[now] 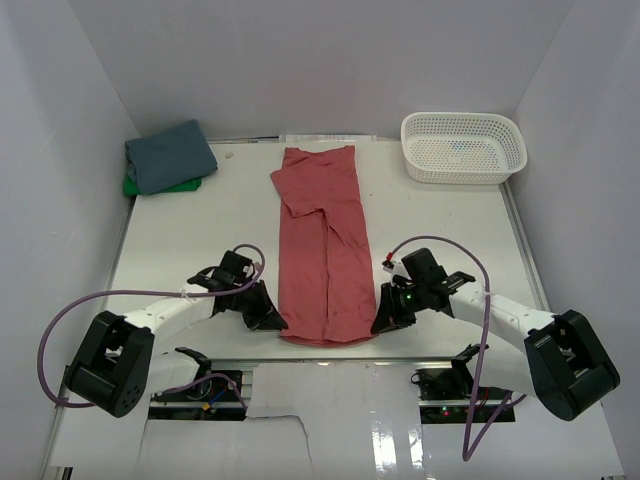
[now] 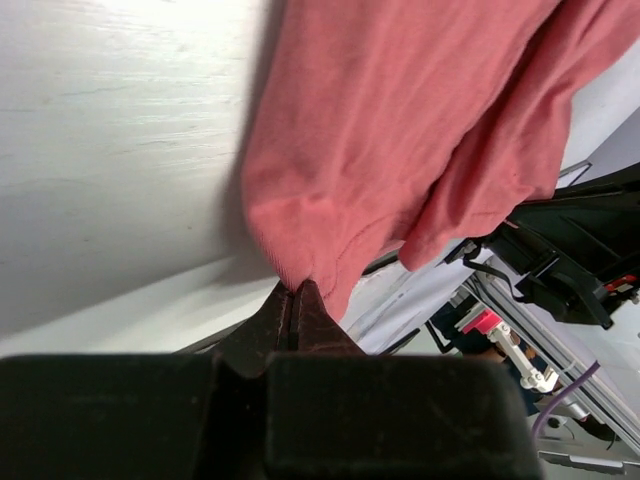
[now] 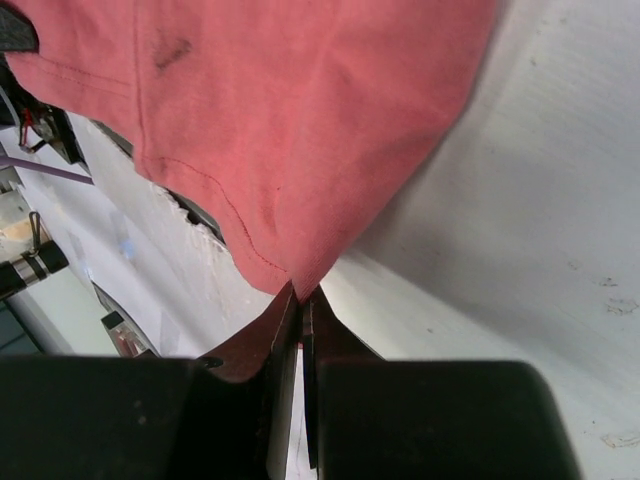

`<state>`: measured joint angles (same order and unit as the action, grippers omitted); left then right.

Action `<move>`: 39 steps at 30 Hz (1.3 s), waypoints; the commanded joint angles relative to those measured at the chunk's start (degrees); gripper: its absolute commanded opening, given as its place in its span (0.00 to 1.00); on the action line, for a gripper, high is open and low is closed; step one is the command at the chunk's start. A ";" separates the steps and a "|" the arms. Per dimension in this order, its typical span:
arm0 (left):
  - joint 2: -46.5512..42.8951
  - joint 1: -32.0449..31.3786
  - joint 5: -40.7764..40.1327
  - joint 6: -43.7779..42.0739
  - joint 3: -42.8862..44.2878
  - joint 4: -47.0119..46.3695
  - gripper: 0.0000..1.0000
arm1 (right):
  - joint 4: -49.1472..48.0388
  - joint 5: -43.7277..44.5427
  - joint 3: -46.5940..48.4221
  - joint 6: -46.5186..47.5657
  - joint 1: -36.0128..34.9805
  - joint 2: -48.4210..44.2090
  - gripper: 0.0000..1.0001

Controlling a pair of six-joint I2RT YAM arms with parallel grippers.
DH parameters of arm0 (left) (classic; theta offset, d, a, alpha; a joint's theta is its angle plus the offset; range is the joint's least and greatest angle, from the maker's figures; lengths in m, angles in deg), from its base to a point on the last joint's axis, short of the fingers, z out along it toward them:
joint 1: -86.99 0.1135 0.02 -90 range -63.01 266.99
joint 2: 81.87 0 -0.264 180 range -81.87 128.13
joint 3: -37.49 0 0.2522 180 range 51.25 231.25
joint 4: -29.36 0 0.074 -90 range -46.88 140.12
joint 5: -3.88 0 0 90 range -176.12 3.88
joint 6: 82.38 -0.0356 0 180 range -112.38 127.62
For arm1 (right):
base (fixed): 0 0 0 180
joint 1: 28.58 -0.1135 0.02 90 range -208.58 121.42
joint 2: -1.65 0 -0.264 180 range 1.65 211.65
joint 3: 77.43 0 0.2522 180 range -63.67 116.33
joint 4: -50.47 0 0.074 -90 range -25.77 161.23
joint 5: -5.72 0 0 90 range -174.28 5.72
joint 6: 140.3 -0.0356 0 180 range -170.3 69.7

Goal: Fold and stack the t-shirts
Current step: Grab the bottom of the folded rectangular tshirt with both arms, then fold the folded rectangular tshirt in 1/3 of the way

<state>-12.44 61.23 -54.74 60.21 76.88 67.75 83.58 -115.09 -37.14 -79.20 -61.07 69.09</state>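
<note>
A coral-red t-shirt (image 1: 325, 240) lies as a long narrow strip down the middle of the table, its sides folded in. My left gripper (image 1: 277, 322) is shut on the shirt's near left corner (image 2: 300, 270). At the near right corner (image 3: 300, 270), my right gripper (image 1: 381, 322) is shut on the cloth too. Both corners are lifted slightly off the table. A folded slate-blue t-shirt (image 1: 168, 155) rests on a bright green t-shirt (image 1: 155, 186) at the far left corner.
A white mesh basket (image 1: 463, 146) stands at the far right. White walls close in the table (image 1: 200, 240) on three sides. The table's near edge runs just behind both grippers, with cables and arm bases below it.
</note>
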 commanded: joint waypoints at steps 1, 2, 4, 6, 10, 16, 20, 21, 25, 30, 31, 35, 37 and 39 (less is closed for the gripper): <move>-1.05 -0.35 1.23 0.31 2.50 1.04 0.00 | 2.00 -0.83 3.27 1.31 -0.29 -0.56 0.08; -1.05 -0.35 1.32 0.31 2.93 1.04 0.00 | 2.09 -0.92 3.62 1.31 -0.29 -0.38 0.08; -0.96 -0.35 1.49 0.40 3.37 1.30 0.00 | 2.35 -1.01 4.85 1.40 -0.29 -0.03 0.08; -0.96 -0.35 1.67 0.49 4.25 1.65 0.00 | 2.62 -1.18 5.55 1.66 -0.29 0.41 0.08; -0.70 -0.35 1.23 0.57 6.62 3.32 0.00 | 3.75 -1.45 8.71 2.10 -0.38 1.03 0.08; 0.44 0.18 -0.17 1.01 11.37 5.26 0.00 | 5.87 -1.10 13.81 2.89 -0.21 1.73 0.08; 2.11 1.24 -0.53 0.05 15.85 6.58 0.00 | 6.57 -0.83 16.97 3.42 -0.03 2.52 0.08; 2.55 1.50 -0.53 -0.30 16.81 7.45 0.00 | 7.18 -0.92 17.59 3.59 0.14 2.70 0.08; 3.87 3.34 -0.70 -1.62 21.29 9.04 0.00 | 8.94 -1.18 21.02 5.43 1.55 3.92 0.08; 6.15 7.38 0.70 -4.95 24.38 10.62 0.00 | 10.44 -1.80 25.76 7.28 3.05 6.56 0.08; 6.68 8.52 0.88 -5.31 24.99 10.80 0.00 | 10.79 -1.97 26.38 7.55 3.48 7.00 0.08; 9.67 10.29 1.32 -6.89 28.68 11.41 0.00 | 12.02 -2.59 30.77 8.78 4.89 10.07 0.08; 11.77 10.64 1.32 -7.07 31.32 11.85 0.00 | 12.90 -2.68 34.45 9.57 5.50 11.30 0.08; 13.44 10.90 1.32 -7.60 34.38 12.38 0.00 | 14.21 -2.94 36.83 10.36 6.12 13.41 0.08</move>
<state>-0.09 71.66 -54.35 54.53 106.52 79.35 95.82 -116.47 -5.39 -71.29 -55.91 81.05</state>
